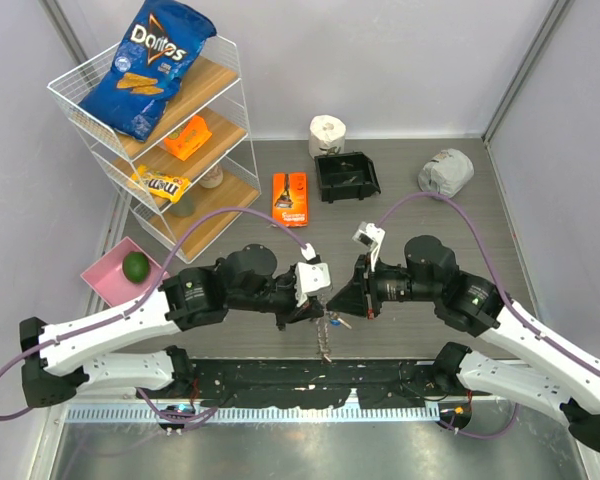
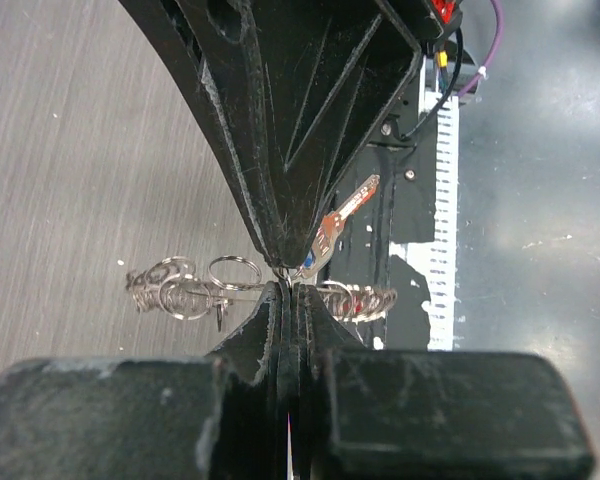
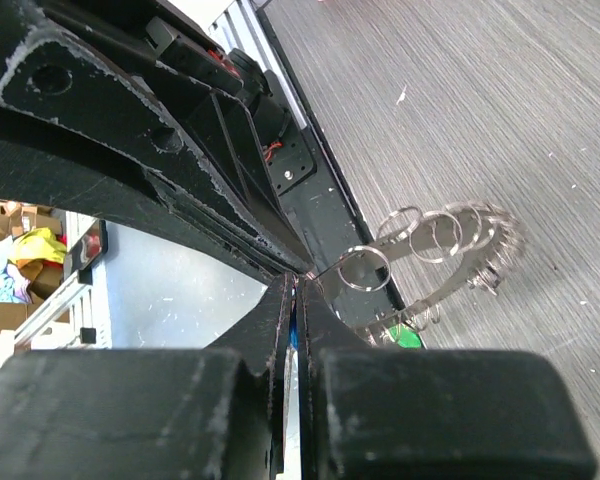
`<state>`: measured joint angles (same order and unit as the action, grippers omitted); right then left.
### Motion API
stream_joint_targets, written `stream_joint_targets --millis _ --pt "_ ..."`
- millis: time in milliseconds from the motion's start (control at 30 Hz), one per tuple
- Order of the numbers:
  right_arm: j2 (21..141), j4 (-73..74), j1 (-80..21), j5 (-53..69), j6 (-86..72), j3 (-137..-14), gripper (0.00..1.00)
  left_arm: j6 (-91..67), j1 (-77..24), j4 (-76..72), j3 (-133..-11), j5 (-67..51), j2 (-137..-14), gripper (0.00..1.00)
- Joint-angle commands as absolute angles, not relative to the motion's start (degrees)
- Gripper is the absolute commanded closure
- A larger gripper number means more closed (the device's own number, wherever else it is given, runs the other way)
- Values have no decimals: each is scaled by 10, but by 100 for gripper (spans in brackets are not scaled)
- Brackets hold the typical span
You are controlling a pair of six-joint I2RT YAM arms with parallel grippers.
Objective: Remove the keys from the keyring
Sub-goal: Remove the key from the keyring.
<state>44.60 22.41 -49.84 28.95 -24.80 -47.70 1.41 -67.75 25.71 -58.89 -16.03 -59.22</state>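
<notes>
pinched keyring (image 2: 195,290); red key (image 2: 348,212), perhaps green key (image 3: 407,338)

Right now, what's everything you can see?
rack: 1, white wire, far left
Doritos bag: 1, blue, rack top
M&M's bag: 1, yellow, lower shelf
roll: 1, white, far middle
bin: 1, black, beside roll
packets: 2, orange, one by bin, one in rack
tray: 1, pink, left edge
lime: 1, green, in tray
bundle: 1, grey, far right
keyring: 1, silver, between tools
keys: 3 seen, red, blue and green, on keyring
left tool, right tool: black, both shut on keyring
</notes>
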Motion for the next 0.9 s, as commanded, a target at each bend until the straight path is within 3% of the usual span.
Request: stream_joint_targets --millis 0,167,333,467,567,867 --pt "456 192 -508 272 -245 -500 95 -14 -679 252 -634 -192 -604 100" --pt "455 190 -511 272 -243 -492 95 -37 -663 243 -635 -192 -599 100" --pt "439 179 -511 265 -250 -483 95 -41 -657 176 -584 -198 -556 71" --pt "432 178 -512 269 -255 -486 95 -35 -656 87 -506 -202 -491 59" --pt "430 170 -512 281 -265 -489 95 -14 -656 48 -457 -207 -454 58" --pt "427 141 -510 315 -294 -499 95 57 -656 -76 -355 -241 -402 70"
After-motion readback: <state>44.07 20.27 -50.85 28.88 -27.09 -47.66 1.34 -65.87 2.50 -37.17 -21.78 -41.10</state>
